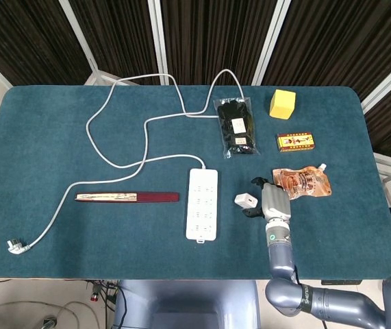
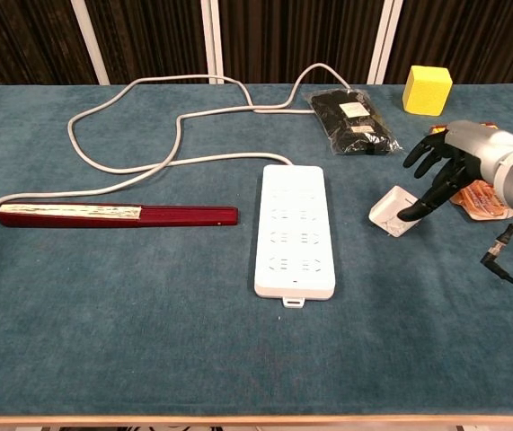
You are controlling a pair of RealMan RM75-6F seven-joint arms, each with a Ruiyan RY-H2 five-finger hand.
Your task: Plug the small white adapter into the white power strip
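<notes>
The small white square plastic adapter [image 2: 397, 211] lies on the blue felt table [image 1: 58, 137], just right of the white rectangular power strip [image 2: 295, 231] and apart from it. The right hand [image 2: 440, 166] is over its right side with fingers spread and curved down; one dark fingertip [image 2: 406, 215] looks to be touching or about to touch the adapter's top, but nothing is clasped, and I cannot tell for sure whether contact is made. The left hand shows in neither view.

The step in hand, I judge, is the grasp. To do it well, thumb and fingers should close on two opposite side faces of the adapter, low enough that it cannot twist, leaving the pronged face free. A pinch on one corner would likely let it pivot when pressed into a socket.

The adapter appears to sit slightly tilted, its near-left corner turned toward the strip; its prongs are not visible, so which way they face cannot be told. It is nearly square, with no clear long axis. The strip's long axis runs toward and away from the robot, its white cable [image 1: 113, 137] leaving the far end.

Beyond the hand lie an orange foil spout pouch [image 1: 308, 182], a black bagged item [image 1: 236, 127], a yellow foam cube [image 1: 282, 104], a small red box [image 1: 296, 142] and, left of the strip, a dark red flat bar [image 1: 127, 197]
</notes>
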